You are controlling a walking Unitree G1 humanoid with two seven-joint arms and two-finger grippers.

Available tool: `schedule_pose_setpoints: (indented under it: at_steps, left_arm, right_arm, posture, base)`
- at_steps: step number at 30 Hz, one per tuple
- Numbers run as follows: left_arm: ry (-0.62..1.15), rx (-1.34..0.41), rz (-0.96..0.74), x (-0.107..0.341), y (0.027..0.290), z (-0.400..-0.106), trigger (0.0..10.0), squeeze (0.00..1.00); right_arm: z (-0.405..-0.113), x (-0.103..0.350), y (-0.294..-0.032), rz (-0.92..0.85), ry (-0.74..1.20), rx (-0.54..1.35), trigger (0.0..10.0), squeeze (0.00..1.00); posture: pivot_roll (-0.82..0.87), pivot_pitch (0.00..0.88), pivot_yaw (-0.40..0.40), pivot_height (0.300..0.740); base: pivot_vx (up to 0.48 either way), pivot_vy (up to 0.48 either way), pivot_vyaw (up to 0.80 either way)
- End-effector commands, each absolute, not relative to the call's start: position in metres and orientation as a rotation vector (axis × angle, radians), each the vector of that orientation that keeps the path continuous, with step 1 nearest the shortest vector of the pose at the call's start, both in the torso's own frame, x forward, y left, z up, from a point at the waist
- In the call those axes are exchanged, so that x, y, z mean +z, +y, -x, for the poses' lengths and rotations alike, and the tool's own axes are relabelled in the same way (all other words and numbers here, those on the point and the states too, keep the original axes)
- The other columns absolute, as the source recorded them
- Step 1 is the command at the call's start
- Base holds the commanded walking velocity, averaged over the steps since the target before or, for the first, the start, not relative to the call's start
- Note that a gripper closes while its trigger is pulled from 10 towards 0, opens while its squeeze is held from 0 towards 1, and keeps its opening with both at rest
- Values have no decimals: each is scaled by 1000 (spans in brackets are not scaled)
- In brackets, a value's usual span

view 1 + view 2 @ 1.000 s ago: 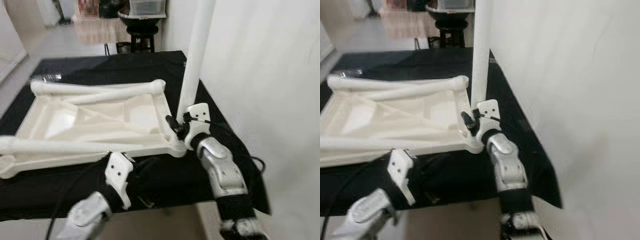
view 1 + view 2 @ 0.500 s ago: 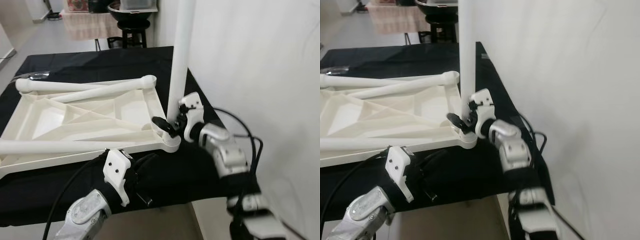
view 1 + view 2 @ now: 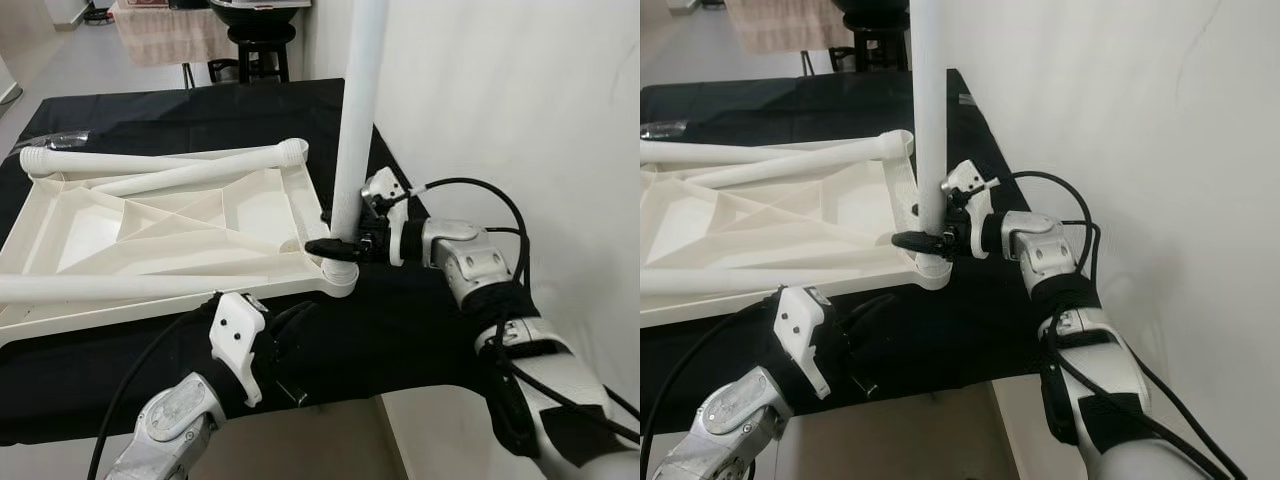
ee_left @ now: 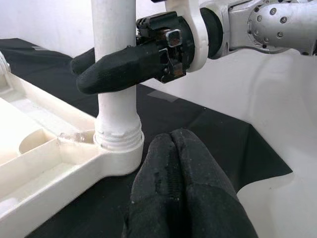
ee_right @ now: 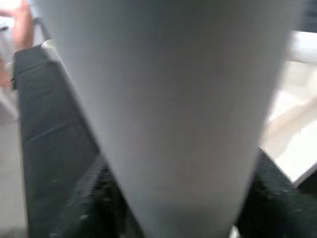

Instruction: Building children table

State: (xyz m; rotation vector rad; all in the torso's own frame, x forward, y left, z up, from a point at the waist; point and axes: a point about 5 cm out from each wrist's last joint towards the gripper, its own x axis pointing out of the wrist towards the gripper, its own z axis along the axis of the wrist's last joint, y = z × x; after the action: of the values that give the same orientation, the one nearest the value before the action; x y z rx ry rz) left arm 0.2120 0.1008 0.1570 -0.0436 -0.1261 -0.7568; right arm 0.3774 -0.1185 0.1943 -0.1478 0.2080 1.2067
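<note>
Tabletop panel (image 3: 180, 235), white plastic, lies upside down on a worktop (image 3: 150, 125) draped in black cloth, its ribbed underside facing up. One white table leg (image 3: 357, 110) stands upright in the socket (image 3: 338, 277) at the panel's near right corner; threads show at its base in the left wrist view. Right claw (image 3: 330, 243) pinches this upright leg low down, just above the socket, one black finger (image 4: 116, 67) lying across the front of the tube and the other passing behind it. Three further legs (image 3: 160, 165) lie loose across the panel: two along its far edge, meeting near the far right corner, and one along its near edge. Left claw (image 4: 173, 171) sits near the worktop's front edge, below the occupied socket, with its two fingertips pressed together on nothing. Right wrist view is blurred; the pale tube appears to be the held leg. A dark stool (image 3: 262, 45) stands beyond the worktop.
</note>
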Motion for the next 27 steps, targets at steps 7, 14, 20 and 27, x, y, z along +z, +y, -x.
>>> schedule_pose_setpoints:
  at_steps: [7,14,20,27]
  left_arm:
    - [-105,-754,57,153,99,-210,10000,0]
    - [-100,-760,58,152,99,-208,10000,0]
    - [-96,-763,55,152,102,-207,10000,0]
    - [-91,-762,56,150,102,-208,10000,0]
  right_arm:
    - [-378,192,-114,127,216,1276,0,0]
    - [-381,191,-137,117,152,1098,0,0]
    - [-346,139,-112,-32,226,375,0,0]
    - [-334,144,-85,16,156,558,0,0]
  posture:
    - [9,73,-76,740]
    - [7,80,-76,740]
    - [9,88,-76,740]
    - [-11,69,-64,740]
  base:
    - [0,0,0]
    - [0,0,0]
    - [0,0,0]
    - [0,0,0]
